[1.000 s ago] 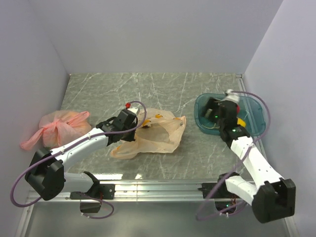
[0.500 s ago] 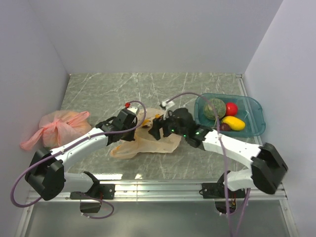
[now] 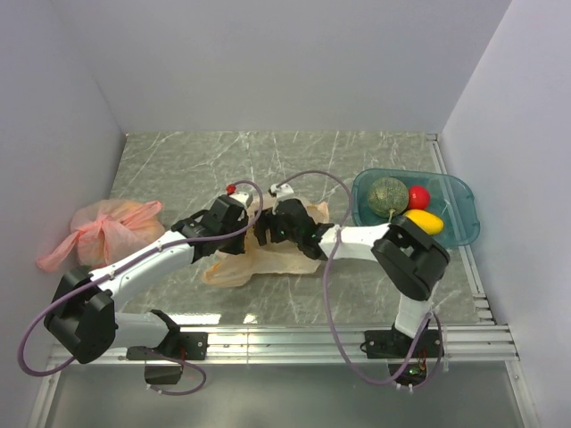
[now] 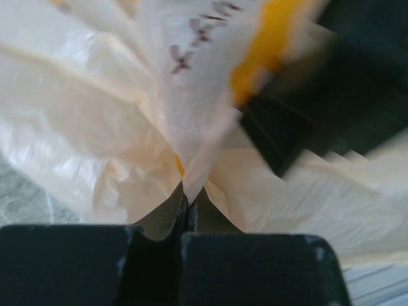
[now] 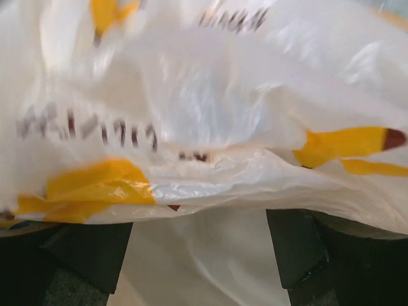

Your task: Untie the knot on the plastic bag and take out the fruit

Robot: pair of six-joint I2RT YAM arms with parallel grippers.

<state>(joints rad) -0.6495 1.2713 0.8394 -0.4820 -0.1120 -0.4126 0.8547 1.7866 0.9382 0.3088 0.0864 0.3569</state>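
Bag (image 3: 234, 267) pinched in closed left tool (image 4: 185, 213); right tool (image 5: 199, 248) spread apart, against bag.

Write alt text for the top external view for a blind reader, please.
Both grippers meet at a beige bag at centre, the left gripper shut on it, the right gripper open. A melon, red fruit and yellow fruit sit in a teal tray at right; a pink bag lies left.

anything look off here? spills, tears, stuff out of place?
Nothing stands out. The melon, red fruit and yellow fruit sit inside the teal tray; the beige bag lies crumpled on the table, pinched by the left gripper, with no tear visible. The pink bag sits knotted at far left.
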